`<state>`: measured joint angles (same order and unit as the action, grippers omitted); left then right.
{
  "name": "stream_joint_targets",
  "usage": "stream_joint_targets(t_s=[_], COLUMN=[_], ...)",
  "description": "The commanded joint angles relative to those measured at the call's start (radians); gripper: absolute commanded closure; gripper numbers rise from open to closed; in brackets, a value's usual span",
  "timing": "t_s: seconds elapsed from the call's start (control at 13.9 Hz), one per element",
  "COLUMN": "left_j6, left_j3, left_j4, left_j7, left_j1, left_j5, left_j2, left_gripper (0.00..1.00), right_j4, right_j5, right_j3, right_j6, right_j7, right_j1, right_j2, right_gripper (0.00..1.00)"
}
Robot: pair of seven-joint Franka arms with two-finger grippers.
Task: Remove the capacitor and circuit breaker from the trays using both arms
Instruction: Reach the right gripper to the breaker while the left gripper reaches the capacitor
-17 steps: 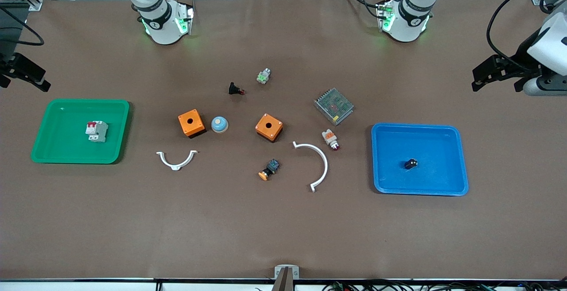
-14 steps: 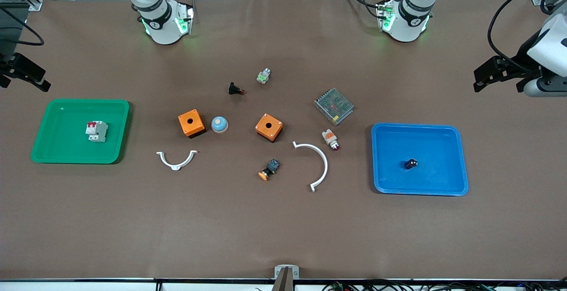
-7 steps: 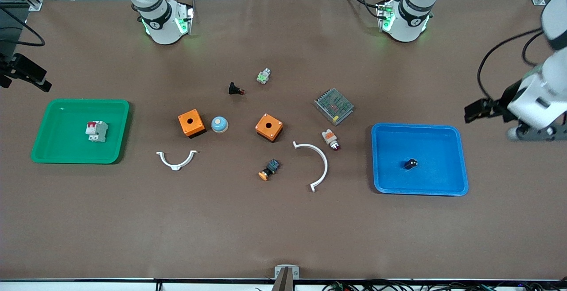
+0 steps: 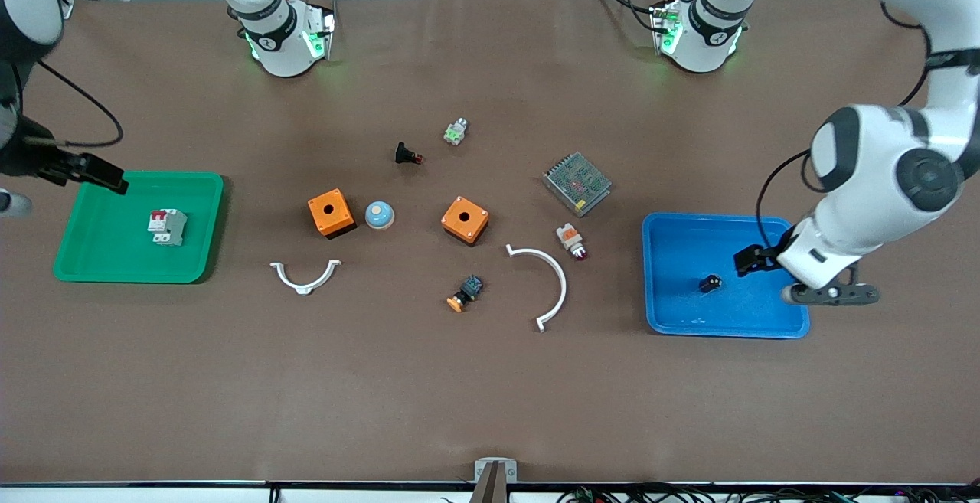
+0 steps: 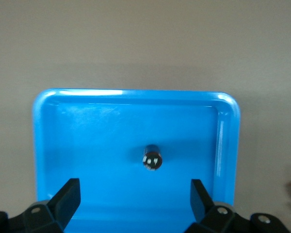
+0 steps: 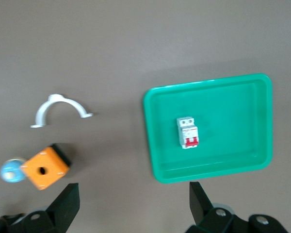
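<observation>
Left gripper (image 5: 133,194): jaws spread wide and empty, over the blue tray (image 4: 674,319) at the right of the front view; in the left wrist view the capacitor (image 5: 152,158) sits between the two finger lines, not touched.
Right gripper (image 6: 131,196): jaws spread wide and empty, at the left edge of the front view, over the corner of the green tray (image 4: 92,266).
Capacitor position: on the blue tray's floor, lower right of the front view, standing upright with the pale-marked end showing.
Circuit breaker (image 4: 168,227): flat on the green tray's floor, middle left of the front view, red levers up.
Step in hand: approach; judged as early, neither part yet lifted.
Next move, left arm: descend so the jaws straddle the capacitor, then pinch; the part is small and round and may tip.
Next move, right arm: shift over the circuit breaker, descend, grip across its narrow sides.
Left arm pose: reaches in from the right edge, elbow high, wrist angled down over the tray.
Right arm pose: mostly out of frame at upper left.
</observation>
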<state>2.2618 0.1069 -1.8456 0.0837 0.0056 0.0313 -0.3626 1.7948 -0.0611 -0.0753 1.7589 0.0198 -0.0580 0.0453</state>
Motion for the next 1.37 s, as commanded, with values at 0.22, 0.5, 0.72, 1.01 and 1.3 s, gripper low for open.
stream_joint_targets(t_s=[0.22,0.5,0.72,1.01,1.3], left_j6=[0.154,0.150,0.147,0.142,0.095], left_j3=[0.008,0.016,0.016,0.014,0.016], left_j4=[-0.004,-0.009,-0.017,-0.021,-0.020], left_j7=[0.013,0.008,0.004,0.007,0.007], left_j1=[-0.006,-0.007,-0.006,-0.004,0.001], left_j5=[0.009,0.007,0.007,0.007,0.007], left_j2=[-0.177,-0.211,-0.214,-0.233,-0.214], left_gripper=[0.10,0.19,0.32,0.48,0.94], right_j4=[0.030,0.097,0.100,0.129,0.196], right_j5=[-0.023,-0.020,-0.009,-0.006,-0.006], right_j3=[0.014,0.015,0.018,0.019,0.019], right_j6=[0.140,0.313,0.335,0.352,0.442], right_j7=[-0.246,-0.340,-0.353,-0.391,-0.431], right_j1=[-0.158,-0.220,-0.238,-0.250,-0.272], right_j2=[0.212,0.324,0.383,0.429,0.433], right_gripper=[0.00,0.00,0.00,0.00,0.27])
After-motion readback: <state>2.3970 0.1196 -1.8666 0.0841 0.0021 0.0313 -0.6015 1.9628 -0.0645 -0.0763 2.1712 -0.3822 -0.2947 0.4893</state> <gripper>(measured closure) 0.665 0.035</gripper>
